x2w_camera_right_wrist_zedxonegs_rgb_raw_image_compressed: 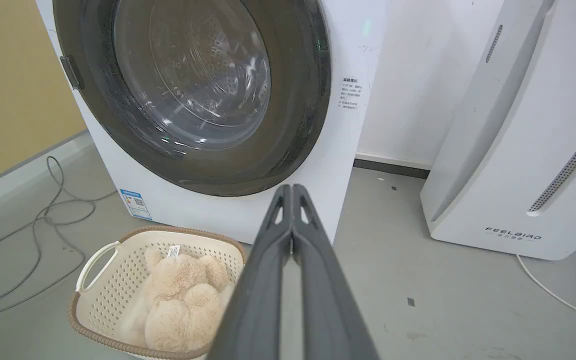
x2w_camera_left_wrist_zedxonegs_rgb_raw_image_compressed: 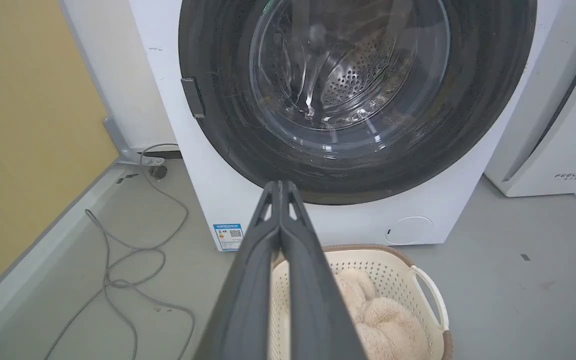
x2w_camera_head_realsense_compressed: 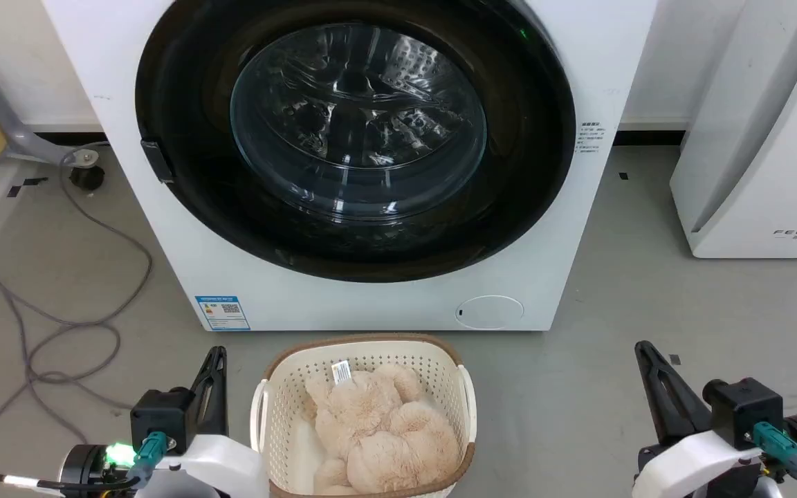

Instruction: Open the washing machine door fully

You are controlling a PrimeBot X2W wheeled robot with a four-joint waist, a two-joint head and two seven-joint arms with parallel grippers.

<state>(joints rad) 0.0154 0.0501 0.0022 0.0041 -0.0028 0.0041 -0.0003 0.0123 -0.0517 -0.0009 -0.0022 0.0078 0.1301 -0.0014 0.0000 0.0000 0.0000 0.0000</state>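
Note:
The washing machine door [x2w_camera_head_realsense_compressed: 355, 131] is a glossy black disc with a bulging clear glass centre, lying flat against the white machine front; it also fills the upper part of the left wrist view [x2w_camera_left_wrist_zedxonegs_rgb_raw_image_compressed: 358, 90] and the right wrist view [x2w_camera_right_wrist_zedxonegs_rgb_raw_image_compressed: 193, 90]. A small dark handle tab [x2w_camera_head_realsense_compressed: 158, 161] sits on its left rim. My left gripper [x2w_camera_head_realsense_compressed: 216, 354] rests low at the lower left, fingers together, well short of the door [x2w_camera_left_wrist_zedxonegs_rgb_raw_image_compressed: 280, 184]. At the lower right my right gripper [x2w_camera_head_realsense_compressed: 640, 348] is likewise shut on nothing [x2w_camera_right_wrist_zedxonegs_rgb_raw_image_compressed: 292, 188].
A cream laundry basket [x2w_camera_head_realsense_compressed: 267, 401] holding a beige plush toy [x2w_camera_head_realsense_compressed: 378, 429] stands on the grey floor right before the machine. Grey cables [x2w_camera_head_realsense_compressed: 59, 297] trail at the left. A white appliance [x2w_camera_head_realsense_compressed: 765, 138] stands at the right. A small round white flap [x2w_camera_head_realsense_compressed: 489, 311] marks the machine's lower front.

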